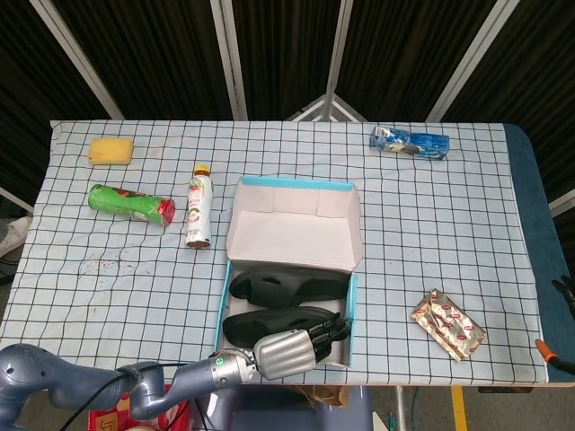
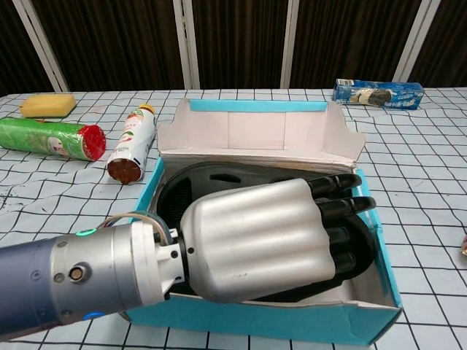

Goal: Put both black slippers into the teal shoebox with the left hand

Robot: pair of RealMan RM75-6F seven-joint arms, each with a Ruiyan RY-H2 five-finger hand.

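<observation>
Left hand inside the shoebox, lying on the near slipper

The left hand [image 2: 270, 244] lies palm-down over the near slipper [image 1: 278, 321] in the teal shoebox [image 2: 292, 324], fingers side by side; whether it grips, I cannot tell. Only the head view clearly shows the far slipper [image 1: 287, 285] beside it, plus a foil packet [image 1: 447, 324] well to the right. The right hand stays mostly out of sight, its fingers showing at the head view's right edge.

the left robot hand [image 2: 255, 244] covers most of the near slipper [image 2: 361, 251] inside the teal shoebox [image 2: 292, 324], hiding any grip.
</observation>
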